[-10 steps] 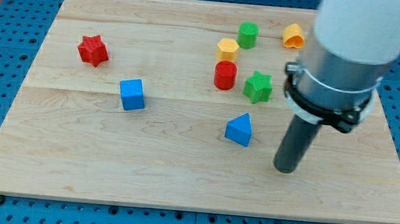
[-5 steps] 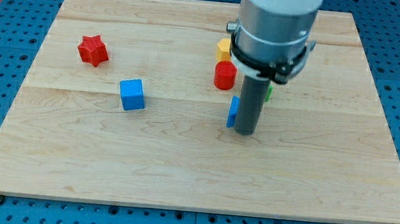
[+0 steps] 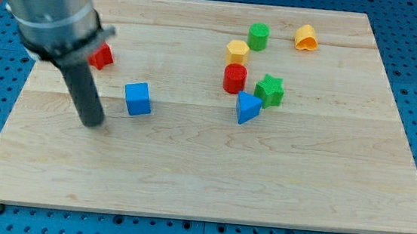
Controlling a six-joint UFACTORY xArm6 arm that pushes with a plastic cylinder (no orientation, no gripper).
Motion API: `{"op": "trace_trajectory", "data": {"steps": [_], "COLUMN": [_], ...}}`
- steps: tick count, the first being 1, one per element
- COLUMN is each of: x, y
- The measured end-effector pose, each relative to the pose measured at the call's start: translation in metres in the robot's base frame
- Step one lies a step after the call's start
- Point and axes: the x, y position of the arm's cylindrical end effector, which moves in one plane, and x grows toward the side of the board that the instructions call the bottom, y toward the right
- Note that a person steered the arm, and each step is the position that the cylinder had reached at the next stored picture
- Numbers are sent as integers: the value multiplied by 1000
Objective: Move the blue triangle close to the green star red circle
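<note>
The blue triangle (image 3: 247, 107) lies just below the red circle (image 3: 234, 79) and just left of the green star (image 3: 270, 90), touching or nearly touching both. My tip (image 3: 93, 122) rests on the board at the view's left, a short way left of and below the blue cube (image 3: 138, 99), far from the triangle. The arm's grey body covers part of the red star (image 3: 102, 56).
A yellow hexagon (image 3: 237, 51), a green cylinder (image 3: 259, 36) and an orange block (image 3: 305, 37) sit above the red circle near the view's top. The wooden board (image 3: 202, 185) lies on a blue pegboard.
The blue triangle has been pushed up, from below the group to right under the red circle and green star. My tip has then swept far left, past the blue cube.
</note>
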Motion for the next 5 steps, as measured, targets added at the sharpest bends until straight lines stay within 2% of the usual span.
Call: {"op": "trace_trajectory", "data": {"steps": [1, 4, 5], "x": [-43, -43, -43], "y": [3, 78, 50]}}
